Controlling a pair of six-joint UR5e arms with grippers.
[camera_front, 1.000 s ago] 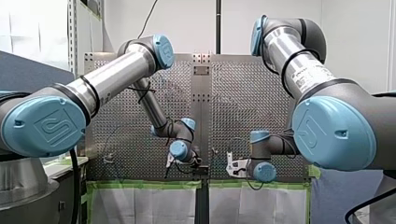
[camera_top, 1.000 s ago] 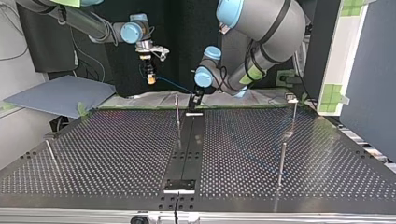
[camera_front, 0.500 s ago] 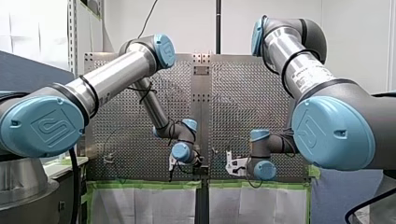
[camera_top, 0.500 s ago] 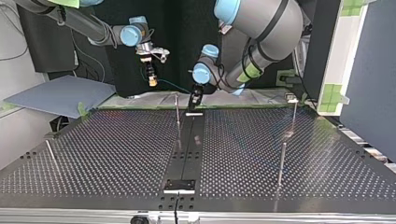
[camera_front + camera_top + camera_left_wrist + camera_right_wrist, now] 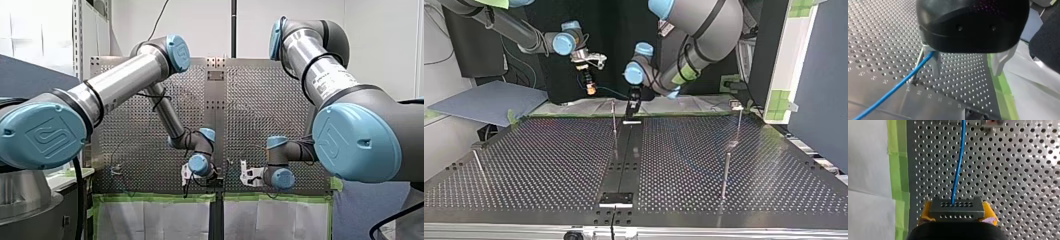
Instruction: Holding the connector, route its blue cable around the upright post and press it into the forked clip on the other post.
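- My right gripper (image 5: 957, 213) is pinching the connector (image 5: 957, 206). It's a dark grey block with rows of little holes, squeezed between the yellow pads (image 5: 926, 211).
- The blue cable (image 5: 958, 167) comes out of the connector's face and runs pretty much straight ahead of that gripper, over the perforated table (image 5: 1010, 170). A strip of green tape (image 5: 898, 170) lines the table's edge beside it.
- In the top view that gripper hangs upper left of centre, just off the table's far edge and well above it. The connector points down, and the cable sags from it toward the upper middle of the frame.
- My left gripper (image 5: 966, 72) is spread wide with nothing clamped, its pale fingers (image 5: 933, 62) well apart.
- The cable climbs up to one of those fingers and meets it near its root. I honestly can't tell if it carries on between the fingers.
- A thin upright post (image 5: 920, 57) stands just beside that same finger. The cable crosses it low down near its foot, but I can't tell on which side.
- In the top view the left gripper sits at upper centre, pointing down at the table's far edge, just right of that post.
- Two more posts stand toward the right of the top view, with the cable curving faintly toward the nearer one. The far post (image 5: 739, 125) has a pale head, too small to tell if it's forked.
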